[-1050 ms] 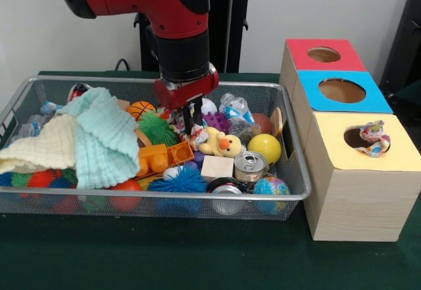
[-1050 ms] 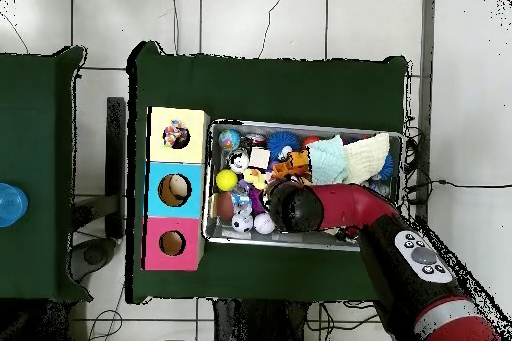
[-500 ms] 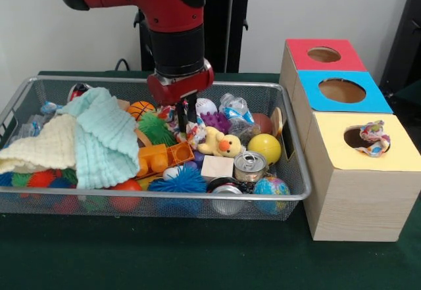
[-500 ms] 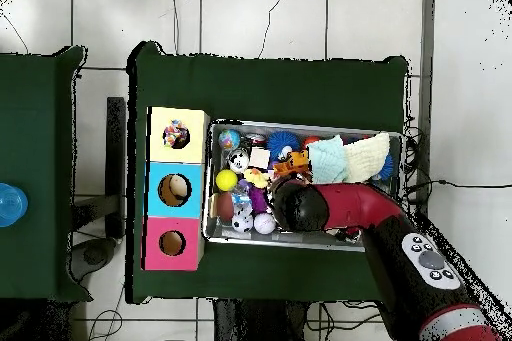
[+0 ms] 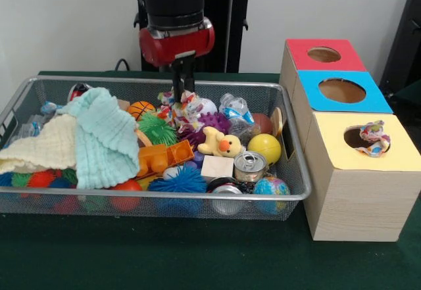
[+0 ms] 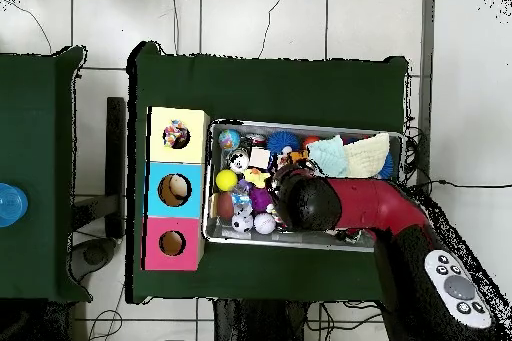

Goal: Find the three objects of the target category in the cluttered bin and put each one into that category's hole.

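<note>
table [image 5: 131, 257]: green cloth | wire bin [image 5: 164, 204] | three-hole wooden box [image 5: 355, 198]

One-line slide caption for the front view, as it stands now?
End effector holds a crinkled colourful wrapper above the cluttered wire bin; a similar wrapper sits in the yellow box's hole.

1. The arm [image 5: 172, 0] is a thick cylinder, black along its lower segment.
2. A glossy red collar [image 5: 176, 42] rings the wrist end, with a pale seam around its top.
3. The gripper [image 5: 183, 87] is a narrow dark piece under the collar.
4. From overhead, the red link [image 6: 365, 204] meets a black link bearing a grey oval button panel [image 6: 458, 288] with round controls.
</note>
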{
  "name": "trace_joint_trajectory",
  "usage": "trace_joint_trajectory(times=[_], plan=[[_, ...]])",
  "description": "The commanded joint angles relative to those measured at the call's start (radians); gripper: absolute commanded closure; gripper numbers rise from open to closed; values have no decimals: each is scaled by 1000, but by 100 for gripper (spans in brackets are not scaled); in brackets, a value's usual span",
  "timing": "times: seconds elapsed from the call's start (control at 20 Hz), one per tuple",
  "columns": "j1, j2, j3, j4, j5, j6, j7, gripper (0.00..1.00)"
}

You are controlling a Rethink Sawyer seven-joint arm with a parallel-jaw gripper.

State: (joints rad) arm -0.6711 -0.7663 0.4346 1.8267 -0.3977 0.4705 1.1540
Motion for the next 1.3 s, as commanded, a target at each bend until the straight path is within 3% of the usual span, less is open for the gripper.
trace_joint_trajectory(times=[0.05,0.4,0.75,1.05,1.3], plan=[[1,-80,111,65,106,88,94,100],[4,-92,158,89,194,28,123,100],[35,-148,178,85,268,20,159,100],[152,-153,85,10,319,30,256,100],[301,-99,-39,-121,339,25,345,100]])
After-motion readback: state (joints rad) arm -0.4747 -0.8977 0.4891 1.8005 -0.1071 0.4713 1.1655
